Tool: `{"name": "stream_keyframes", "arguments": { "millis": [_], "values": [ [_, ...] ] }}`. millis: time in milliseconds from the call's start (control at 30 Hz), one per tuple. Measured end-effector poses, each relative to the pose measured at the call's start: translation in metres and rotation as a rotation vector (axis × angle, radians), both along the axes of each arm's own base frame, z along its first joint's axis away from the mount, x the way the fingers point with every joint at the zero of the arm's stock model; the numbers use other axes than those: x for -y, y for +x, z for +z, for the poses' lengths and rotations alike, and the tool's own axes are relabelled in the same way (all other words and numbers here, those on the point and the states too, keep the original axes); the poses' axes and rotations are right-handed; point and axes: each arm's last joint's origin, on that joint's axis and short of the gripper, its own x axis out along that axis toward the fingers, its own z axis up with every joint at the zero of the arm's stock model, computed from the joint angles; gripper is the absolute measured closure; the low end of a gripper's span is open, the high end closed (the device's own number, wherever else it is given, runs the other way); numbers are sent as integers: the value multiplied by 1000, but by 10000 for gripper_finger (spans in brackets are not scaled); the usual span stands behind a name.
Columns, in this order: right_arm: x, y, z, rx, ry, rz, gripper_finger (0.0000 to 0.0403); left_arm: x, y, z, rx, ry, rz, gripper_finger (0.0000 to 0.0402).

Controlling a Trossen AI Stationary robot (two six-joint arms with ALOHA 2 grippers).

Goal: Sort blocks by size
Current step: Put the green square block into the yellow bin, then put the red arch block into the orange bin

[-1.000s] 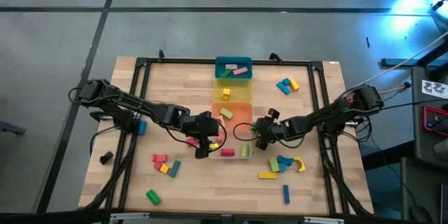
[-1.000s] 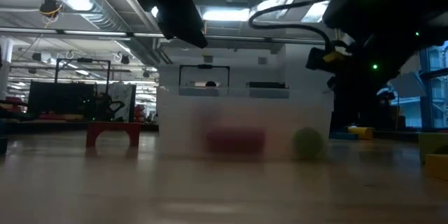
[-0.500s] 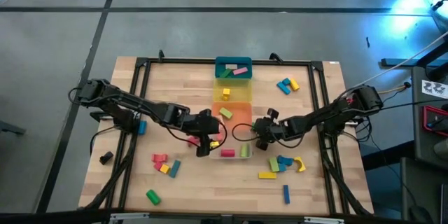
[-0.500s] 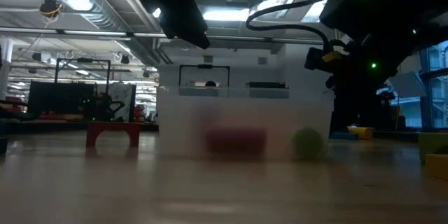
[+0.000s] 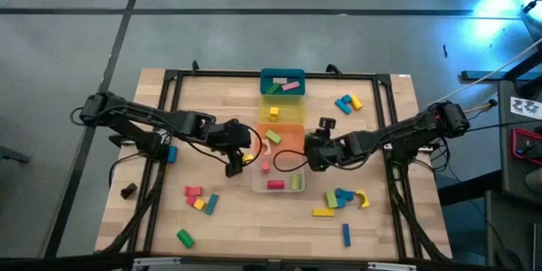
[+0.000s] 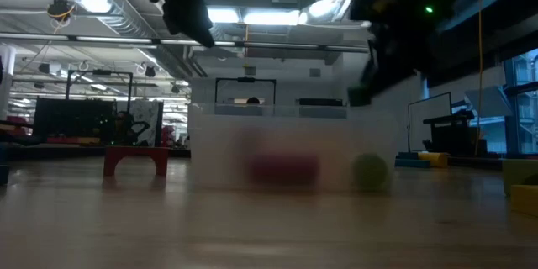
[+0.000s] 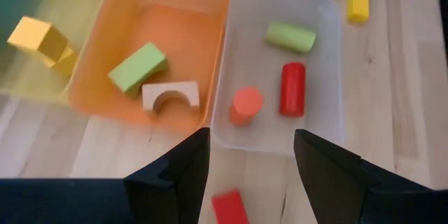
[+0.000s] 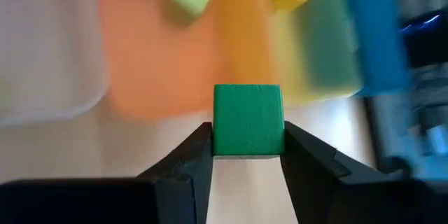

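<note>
Right hand (image 8: 246, 155) pinches green cube (image 8: 248, 120) beside orange bin (image 5: 289, 135). Left hand (image 7: 250, 175) spread, empty, near clear bin (image 5: 280, 178). Bins partly filled; many blocks (image 5: 196, 198) remain near bench front edge.

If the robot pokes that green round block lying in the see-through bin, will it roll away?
Probably a little. The green cylinder lies on its side in the clear bin, so a sideways nudge would likely roll it. The bin's walls should stop it quickly. It looks solid and stiff, so it probably won't bend or break.
</note>
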Motion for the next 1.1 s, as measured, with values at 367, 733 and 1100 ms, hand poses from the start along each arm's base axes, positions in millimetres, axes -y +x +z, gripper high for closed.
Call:
{"name": "stream_keyframes", "arguments": {
  "millis": [367,733,1100],
  "values": [
    [76,21,16,61,-12,-65,261,2,-19,-10,-203,-64,124,210],
    [147,36,-2,189,236,-22,249,14,-27,-23,-256,-116,194,210],
    [159,35,-14,158,251,-56,180,28,-34,-63,-300,-124,216,210]
  ]
}}
